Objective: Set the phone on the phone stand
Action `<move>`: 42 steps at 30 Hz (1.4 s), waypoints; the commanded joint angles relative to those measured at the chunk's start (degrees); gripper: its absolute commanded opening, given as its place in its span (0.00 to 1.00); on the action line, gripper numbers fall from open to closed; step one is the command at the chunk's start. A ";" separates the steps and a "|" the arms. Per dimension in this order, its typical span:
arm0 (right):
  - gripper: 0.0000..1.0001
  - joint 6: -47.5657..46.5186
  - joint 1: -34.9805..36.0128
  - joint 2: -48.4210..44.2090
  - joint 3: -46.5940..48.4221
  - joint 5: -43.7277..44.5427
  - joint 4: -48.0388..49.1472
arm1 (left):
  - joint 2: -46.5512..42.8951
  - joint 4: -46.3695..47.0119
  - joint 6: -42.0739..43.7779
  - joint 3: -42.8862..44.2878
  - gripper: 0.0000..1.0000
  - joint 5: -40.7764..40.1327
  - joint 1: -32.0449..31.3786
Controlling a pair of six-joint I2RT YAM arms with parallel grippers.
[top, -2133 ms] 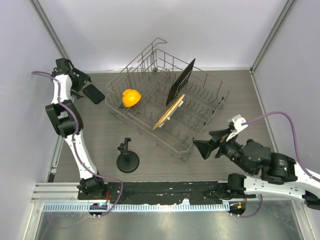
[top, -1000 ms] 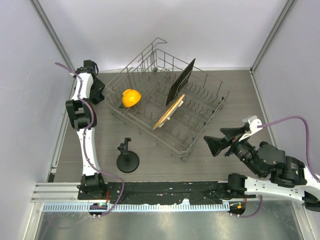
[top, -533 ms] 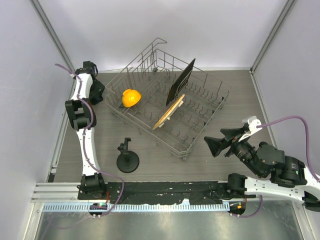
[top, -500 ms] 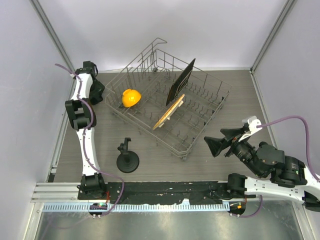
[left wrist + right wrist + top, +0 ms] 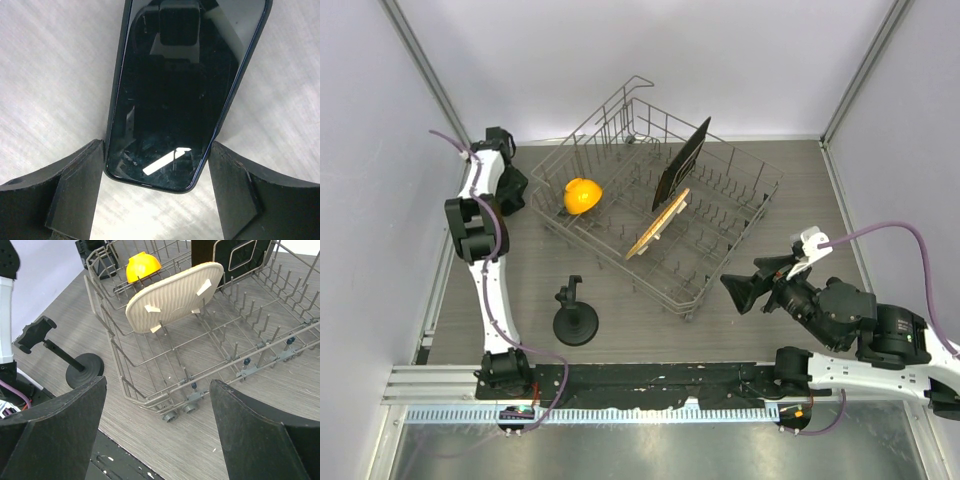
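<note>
The phone (image 5: 175,90), a glossy black slab, lies flat on the grey table at the far left. In the left wrist view its near end sits between my left gripper (image 5: 157,150), and both fingertips touch its long edges. In the top view my left gripper (image 5: 508,186) covers the phone, which is hidden there. The phone stand (image 5: 575,320), with a round black base and an angled clip arm, stands in front of the rack and is also in the right wrist view (image 5: 82,372). My right gripper (image 5: 748,280) is open and empty at the rack's near right corner, also seen in the right wrist view (image 5: 157,390).
A grey wire dish rack (image 5: 740,235) fills the middle of the table. It holds an orange bowl (image 5: 582,194), an upright black board (image 5: 682,162) and a tan ribbed plate (image 5: 658,224). Walls close in the left, back and right.
My left gripper has moved right from the back-left corner onto the phone and now covers it. My right gripper drifted right, then came back slightly toward the rack.
</note>
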 commanded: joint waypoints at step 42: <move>0.89 2.08 -0.01 -2.22 2.98 1.30 1.37 | -14.41 8.19 -1.51 -29.74 0.91 6.35 7.35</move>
